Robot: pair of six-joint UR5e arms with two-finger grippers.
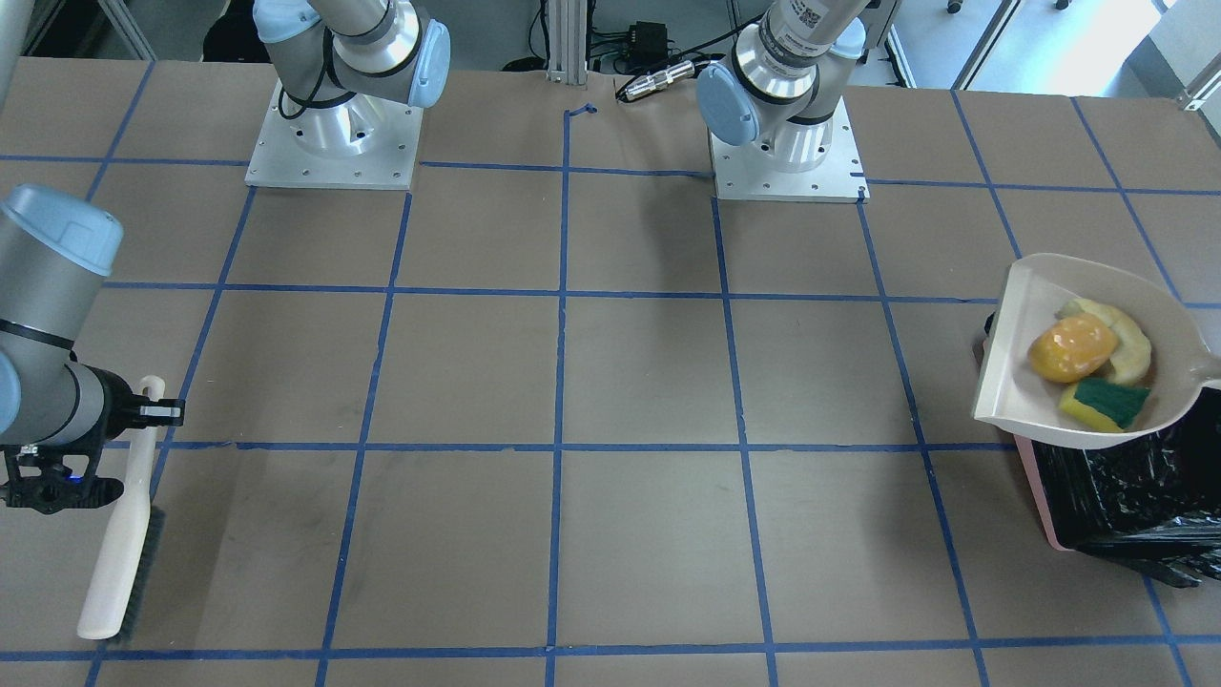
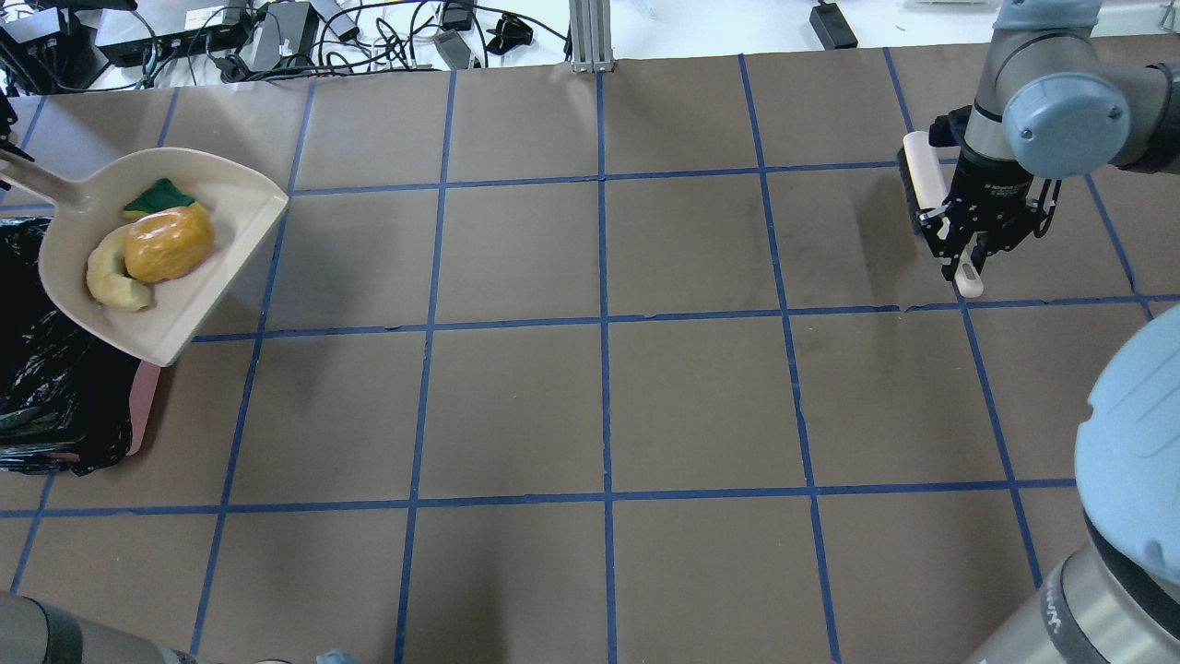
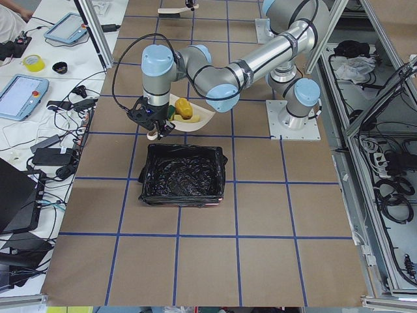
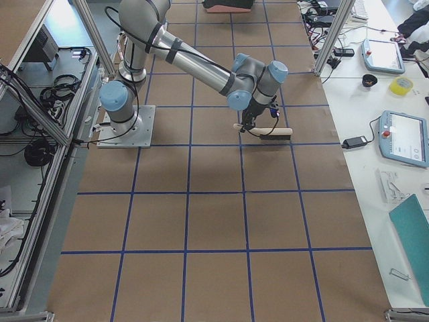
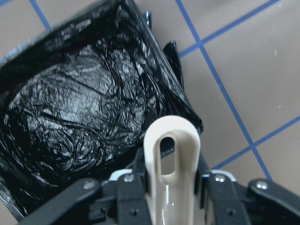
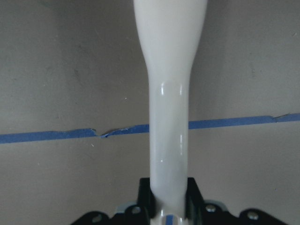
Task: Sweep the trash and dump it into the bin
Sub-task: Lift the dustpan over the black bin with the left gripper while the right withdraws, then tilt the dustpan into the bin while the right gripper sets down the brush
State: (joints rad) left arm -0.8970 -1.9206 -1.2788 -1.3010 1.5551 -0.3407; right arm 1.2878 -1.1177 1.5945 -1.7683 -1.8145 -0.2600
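Work surface: brown paper-covered table (image 1: pixel 649 382) ruled into squares by blue tape.
Left gripper (image 5: pixel 171 180): clamped on the looped handle of a beige plastic dustpan (image 1: pixel 1021 334), one finger on each side.
Dustpan: at the 9 o'clock edge of the table in the overhead view, raised off the surface. The handle points to 10 o'clock and the open lip to 4 o'clock. The wrist view shows the handle end over a corner of the bin.
Trash: all three pieces lie in the pan. In the front-facing view a lumpy yellow-orange potato-like lump (image 1: pixel 1071 348) sits mid-pan. A pale curved rind-like slice (image 1: pixel 1133 339) touches it at 2 to 3 o'clock, and a yellow-and-green sponge piece (image 1: pixel 1105 405) lies at 5 o'clock.
Bin: rectangular pink-sided container (image 1: pixel 1035 487) lined with a crinkled black plastic bag, at the pan's 6 o'clock in that view, partly beneath it.
Right gripper (image 6: pixel 169 199): closed on the handle of a beige hand brush (image 1: pixel 129 515) with dark bristles.
Brush: held about level at 2 o'clock in the overhead view, well apart from the pan. Contact with the table cannot be judged.
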